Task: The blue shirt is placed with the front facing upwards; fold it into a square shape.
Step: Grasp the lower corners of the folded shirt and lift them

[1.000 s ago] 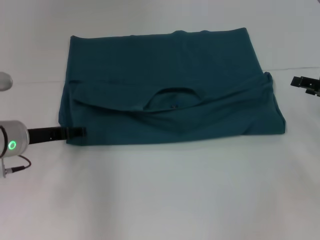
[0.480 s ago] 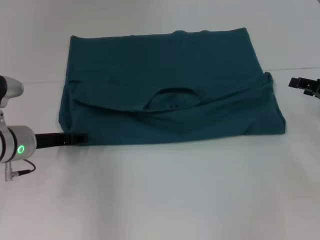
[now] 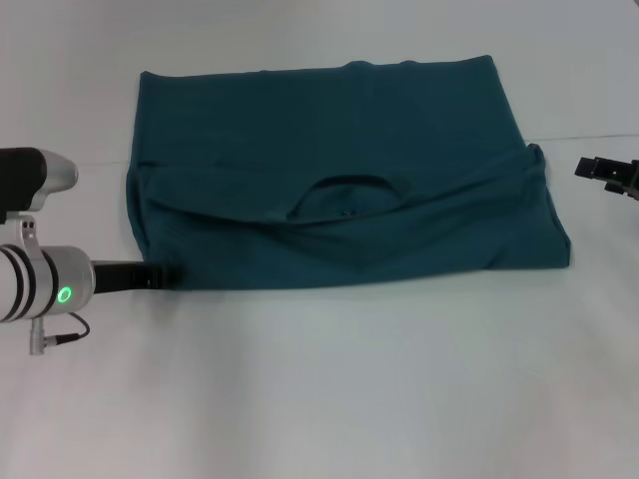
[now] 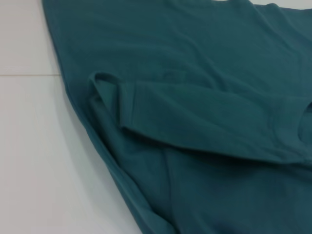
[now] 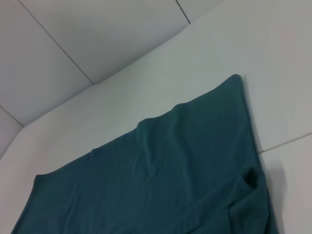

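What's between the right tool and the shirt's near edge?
Nothing: in the head view, only bare white table separates the right tool from the blue shirt. The left tool sits at the shirt's opposite front corner.

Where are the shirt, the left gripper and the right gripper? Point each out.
shirt [image 3: 329, 130]: head view, on its flat far panel.
left gripper [image 3: 165, 272]: head view, tip at the shirt's near left corner.
right gripper [image 3: 599, 168]: head view, fingers beside the shirt's right edge.

No text, label, brand, number or sign can be read anywhere; the blue shirt [image 3: 339, 190] shows only plain cloth
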### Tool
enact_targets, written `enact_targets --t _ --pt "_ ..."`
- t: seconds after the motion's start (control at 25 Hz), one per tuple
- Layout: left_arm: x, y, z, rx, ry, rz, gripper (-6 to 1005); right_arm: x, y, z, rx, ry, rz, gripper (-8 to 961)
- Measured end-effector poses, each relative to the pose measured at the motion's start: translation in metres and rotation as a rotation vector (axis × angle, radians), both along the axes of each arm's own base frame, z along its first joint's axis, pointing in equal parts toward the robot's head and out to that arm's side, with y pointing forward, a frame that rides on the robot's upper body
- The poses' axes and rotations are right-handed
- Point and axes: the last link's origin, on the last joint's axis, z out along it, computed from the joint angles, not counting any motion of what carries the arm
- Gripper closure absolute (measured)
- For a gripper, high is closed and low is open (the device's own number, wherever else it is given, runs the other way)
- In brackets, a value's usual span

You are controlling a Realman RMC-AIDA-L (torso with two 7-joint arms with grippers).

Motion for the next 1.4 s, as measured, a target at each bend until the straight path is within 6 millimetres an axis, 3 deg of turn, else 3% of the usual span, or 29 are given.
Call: enact_targets --t 0.52,0.72,1.04,1.4 --pt "0.0 0.001 0.015 0.009 -0.029 0.014 905 0.001 -0.008 0.008 -0.041 0.043 -0.008 284" --pt "0.007 -0.004 0.029 -0.003 -0.066 -0.005 986 0.005 -0.014 0.027 -0.17 0.066 -0.099 288" --pt "0.009 -0.012 0.042 -0.015 -0.089 -0.006 987 -0.002 -0.012 0.051 -0.27 0.08 -0.182 36" --pt "0.007 -0.01 0.045 -0.016 -0.082 -0.008 987 -0.023 0.008 0.034 -0.394 -0.053 -0.232 38"
